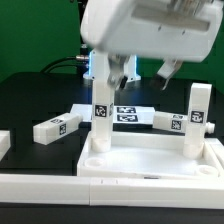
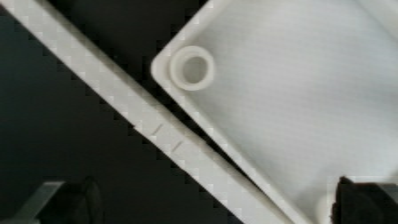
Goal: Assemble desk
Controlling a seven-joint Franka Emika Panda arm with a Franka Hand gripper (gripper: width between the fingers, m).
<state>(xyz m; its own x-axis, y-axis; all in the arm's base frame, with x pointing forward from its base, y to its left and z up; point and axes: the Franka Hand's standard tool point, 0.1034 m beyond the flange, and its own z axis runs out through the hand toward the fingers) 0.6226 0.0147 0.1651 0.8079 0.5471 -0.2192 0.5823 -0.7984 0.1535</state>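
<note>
The white desk panel [image 1: 150, 165] with its raised rim lies at the front of the black table. Two white legs stand upright on it, one at the exterior view's left [image 1: 102, 115] and one at its right [image 1: 200, 118]. Two more tagged legs lie on the table behind, one at the left [image 1: 55, 128] and one at the right [image 1: 170, 122]. My gripper [image 1: 147, 72] hangs open and empty above the panel, between the standing legs. In the wrist view the gripper [image 2: 214, 202] is over the panel's rim [image 2: 151, 115], near a round corner hole [image 2: 187, 68]. Nothing is between the fingers.
The marker board [image 1: 127, 114] lies flat behind the panel, between the two loose legs. A white object [image 1: 3, 146] is cut off at the exterior view's left edge. A green wall and cables are at the back.
</note>
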